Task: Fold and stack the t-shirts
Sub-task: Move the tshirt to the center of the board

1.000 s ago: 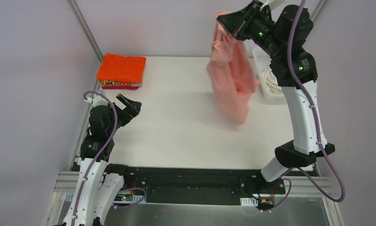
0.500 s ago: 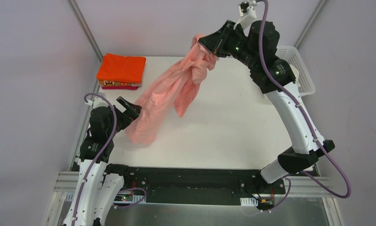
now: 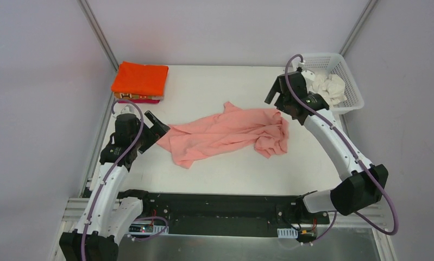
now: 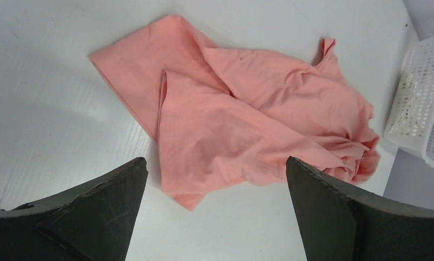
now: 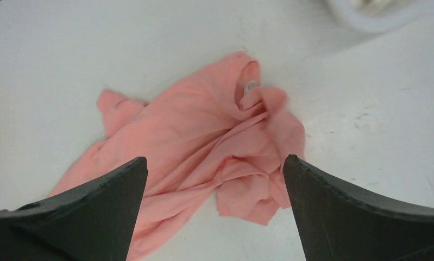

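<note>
Spreading looks like the step in hand. From above, the pink shirt (image 3: 225, 133) lies crumpled across the middle of the table (image 3: 214, 174). 1 folded stack (image 3: 140, 80) sits far left, and a white shirt (image 3: 327, 86) is in the basket (image 3: 349, 73) far right. At the shirt's left end is the left claw (image 3: 159, 129), and near its right end the right claw (image 3: 276, 99). The left wrist view shows fingers spread wide, holding nothing. The right wrist view shows the same. Next, each claw probably must pinch an edge and pull the cloth flat.

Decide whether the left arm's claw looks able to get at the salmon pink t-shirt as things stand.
Probably yes. The left claw hangs open right beside the salmon pink t-shirt, whose nearest edge lies loose on the table with nothing between them.
</note>
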{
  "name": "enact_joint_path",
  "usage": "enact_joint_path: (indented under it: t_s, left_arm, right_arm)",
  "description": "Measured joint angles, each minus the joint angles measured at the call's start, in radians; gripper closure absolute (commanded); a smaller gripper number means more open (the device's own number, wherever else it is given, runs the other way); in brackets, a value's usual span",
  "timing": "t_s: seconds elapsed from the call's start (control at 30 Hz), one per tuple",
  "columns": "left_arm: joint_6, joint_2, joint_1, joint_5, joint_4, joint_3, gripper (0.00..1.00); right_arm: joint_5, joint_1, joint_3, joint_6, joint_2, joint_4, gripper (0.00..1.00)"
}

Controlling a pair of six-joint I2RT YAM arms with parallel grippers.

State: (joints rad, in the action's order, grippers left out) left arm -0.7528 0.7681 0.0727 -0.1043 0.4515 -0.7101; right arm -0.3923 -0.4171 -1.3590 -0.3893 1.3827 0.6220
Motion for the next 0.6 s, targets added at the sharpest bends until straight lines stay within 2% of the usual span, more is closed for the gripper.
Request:
enact_joint_path:
  t_s: [0.2,0.53,0.6]
  left_arm:
    - [-0.001,0.122,0.010,-0.069,0.002,0.000,0.00]
    - [-0.018,0.169,0.198,-0.066,0.080,0.009,0.00]
    - [-0.027,0.161,0.202,-0.046,0.088,0.037,0.06]
  right_arm:
    - [-0.129,0.011,0.040,0.006,-0.050,0.045,0.00]
    - [-0.100,0.008,0.447,-0.066,-0.390,0.061,0.00]
    - [-0.082,0.008,0.526,-0.091,-0.457,0.060,0.01]
